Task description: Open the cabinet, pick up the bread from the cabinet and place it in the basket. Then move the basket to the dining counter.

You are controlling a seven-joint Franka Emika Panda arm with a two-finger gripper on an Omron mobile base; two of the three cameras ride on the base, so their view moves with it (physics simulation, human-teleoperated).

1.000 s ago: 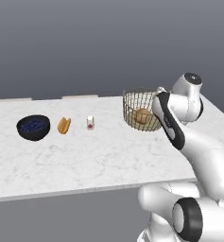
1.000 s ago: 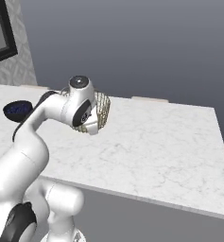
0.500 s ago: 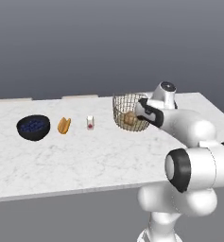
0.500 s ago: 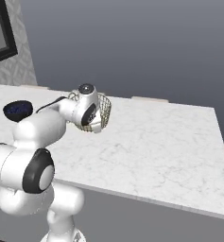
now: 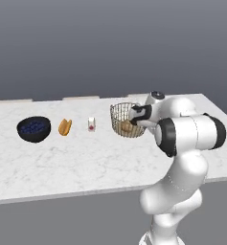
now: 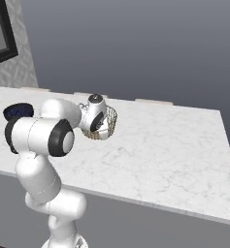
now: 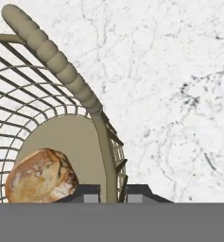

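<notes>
The pale gold wire basket [image 5: 120,118] is low at the dining counter [image 5: 86,162], right of the middle; I cannot tell whether its base touches the marble. The round golden-brown bread [image 5: 126,127] lies inside it. My gripper [image 5: 137,115] is shut on the basket's right rim. In the hand view the gripper [image 7: 112,192] pinches a wire wall just under the rim [image 7: 61,66], with the bread [image 7: 40,176] on the tan base to the left and the dining counter [image 7: 170,94] behind. The right base view has the basket [image 6: 109,124] half hidden behind my hand.
Left of the basket a small white jar [image 5: 91,124], a hot-dog bun [image 5: 64,127] and a dark bowl of blueberries [image 5: 33,129] stand in a row. The bowl [image 6: 17,110] sits behind my arm. The marble [image 6: 160,145] stretches right to an edge.
The arm has folded in and carried the basket with the bread to the left and slightly down over the counter. The jaws stayed shut on its rim.
</notes>
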